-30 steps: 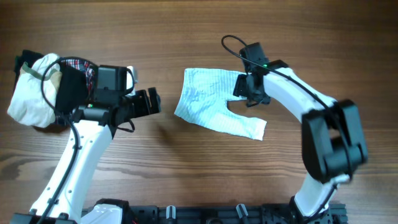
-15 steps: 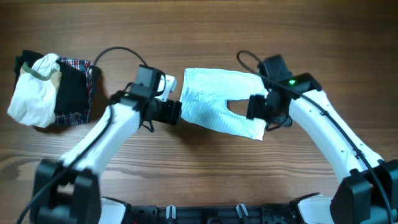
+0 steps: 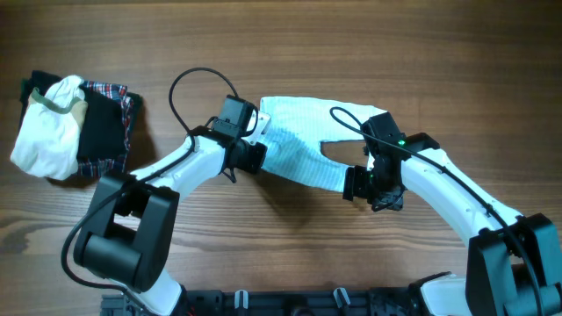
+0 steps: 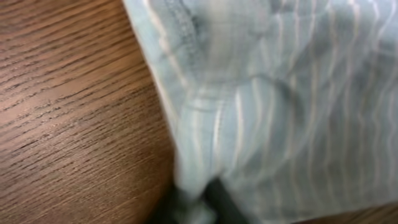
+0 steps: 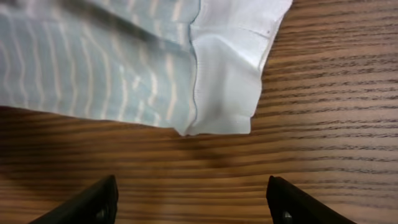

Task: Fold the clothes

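The left hand (image 3: 248,156) sits at the left edge of a pale blue and white striped garment (image 3: 294,145). In the left wrist view, which is blurred, its dark fingertips (image 4: 214,198) are clenched on a gathered fold of the striped cloth (image 4: 280,112) at the bottom of the picture. The fabric rises from them in soft ridges.

The right hand (image 3: 369,186) is released, with its two dark fingers (image 5: 93,200) spread wide above bare wood. It grips nothing. It lies just short of the garment's lower right corner, where a white hem (image 5: 227,74) ends beside the stripes.

The garment lies spread near the middle of the brown wooden table (image 3: 351,53), between the two arms. Well apart, at the far left of the table, rests a pile of other clothes (image 3: 70,123) in white, black and red plaid.
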{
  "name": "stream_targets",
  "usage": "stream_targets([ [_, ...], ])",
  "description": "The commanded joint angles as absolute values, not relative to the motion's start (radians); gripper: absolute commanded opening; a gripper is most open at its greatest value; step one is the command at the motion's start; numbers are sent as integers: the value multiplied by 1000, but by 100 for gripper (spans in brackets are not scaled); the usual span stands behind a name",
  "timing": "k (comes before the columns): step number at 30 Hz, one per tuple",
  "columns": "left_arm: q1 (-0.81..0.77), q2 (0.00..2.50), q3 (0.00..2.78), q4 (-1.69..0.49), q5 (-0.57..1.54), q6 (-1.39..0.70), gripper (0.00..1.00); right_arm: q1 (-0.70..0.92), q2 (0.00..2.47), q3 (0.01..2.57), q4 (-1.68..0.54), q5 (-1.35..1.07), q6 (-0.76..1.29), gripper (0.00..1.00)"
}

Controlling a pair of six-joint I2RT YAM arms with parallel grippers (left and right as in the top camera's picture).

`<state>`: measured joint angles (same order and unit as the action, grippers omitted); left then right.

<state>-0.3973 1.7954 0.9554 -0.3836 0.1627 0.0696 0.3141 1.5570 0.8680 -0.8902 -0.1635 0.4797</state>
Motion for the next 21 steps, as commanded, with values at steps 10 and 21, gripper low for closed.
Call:
stream_targets([
  [10,-402,1818,963,-455,156,41,4,311,1566,850,-835,-181,446,57],
  [21,-402,1818,963,-469,156,41,4,311,1567,678,-602,-104,487,52],
])
